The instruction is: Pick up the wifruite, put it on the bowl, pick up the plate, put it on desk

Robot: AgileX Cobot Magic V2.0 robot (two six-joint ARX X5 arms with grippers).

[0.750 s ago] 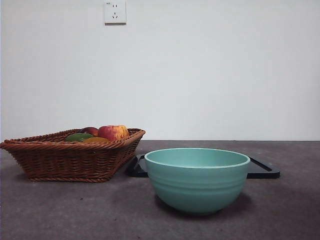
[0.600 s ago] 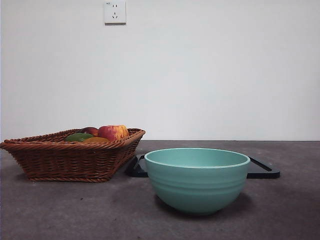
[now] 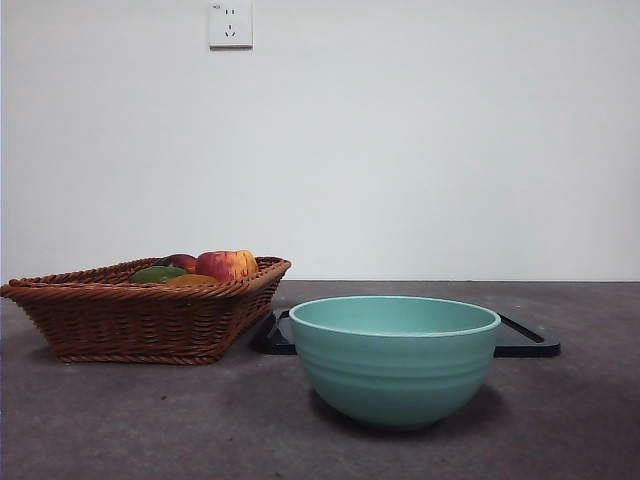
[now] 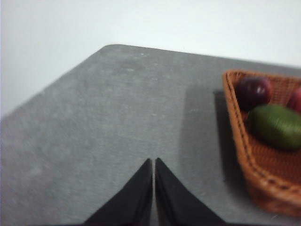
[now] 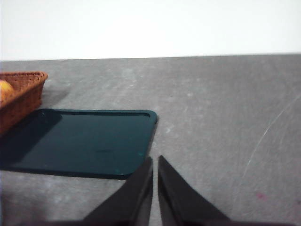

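The wifruite [image 3: 192,280] shows as a dull orange-brown sliver just above the rim of the wicker basket [image 3: 140,320], in front of the red-yellow apple [image 3: 226,265]. The teal bowl [image 3: 394,360] stands empty-looking at the middle of the desk [image 3: 120,420]. Behind it lies the plate [image 3: 525,340], a flat dark rectangular tray, seen bare in the right wrist view [image 5: 80,141]. My left gripper [image 4: 154,162] hovers shut over bare desk beside the basket [image 4: 244,165]. My right gripper [image 5: 155,160] is shut, just off the plate's near corner. Neither arm appears in the front view.
A green fruit [image 4: 275,126] and a dark red fruit [image 4: 254,92] also lie in the basket. The basket's corner [image 5: 21,94] borders the plate. A white wall with a socket [image 3: 230,25] closes the far side of the desk.
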